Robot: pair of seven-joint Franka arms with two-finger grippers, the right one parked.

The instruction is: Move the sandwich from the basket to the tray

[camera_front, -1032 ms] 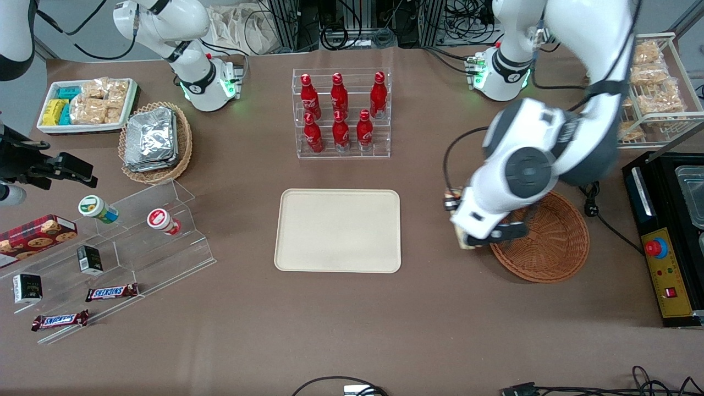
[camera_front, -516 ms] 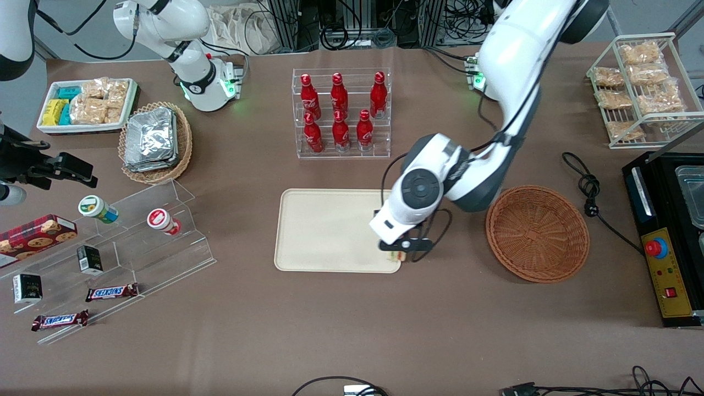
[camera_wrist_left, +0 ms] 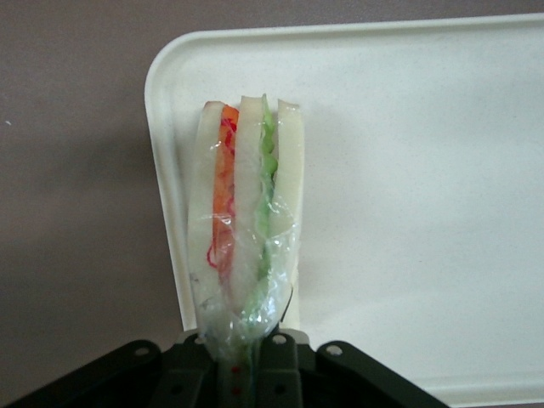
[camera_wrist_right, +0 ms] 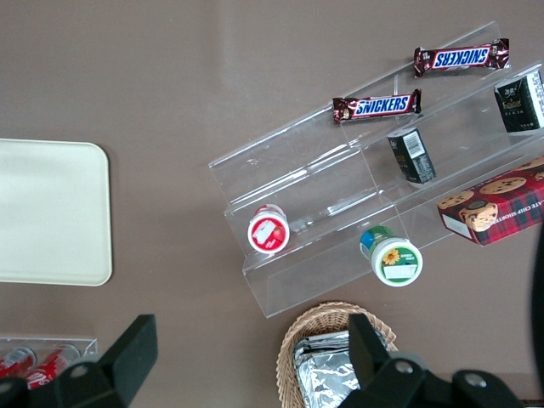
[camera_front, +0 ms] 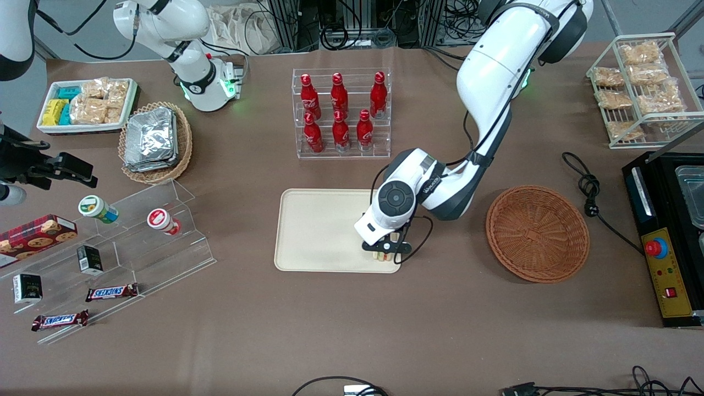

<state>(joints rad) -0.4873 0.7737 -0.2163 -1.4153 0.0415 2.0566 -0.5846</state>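
Brown bench (camera_front: 330,324) w/ cream tray (camera_front: 319,231) at centre. Tool (camera_front: 384,252) sits over tray's corner nearest the basket (camera_front: 538,234), pinching the wrapped sandwich (camera_wrist_left: 245,229) by its narrow end; sandwich hangs above tray, orange and green layers showing. Basket holds nothing.

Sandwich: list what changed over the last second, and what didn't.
The claw carried the sandwich from the rim of the wicker basket toward the parked arm's end, to above the corner of the cream tray, still shut on it. The basket, tray and cola bottles stayed put.
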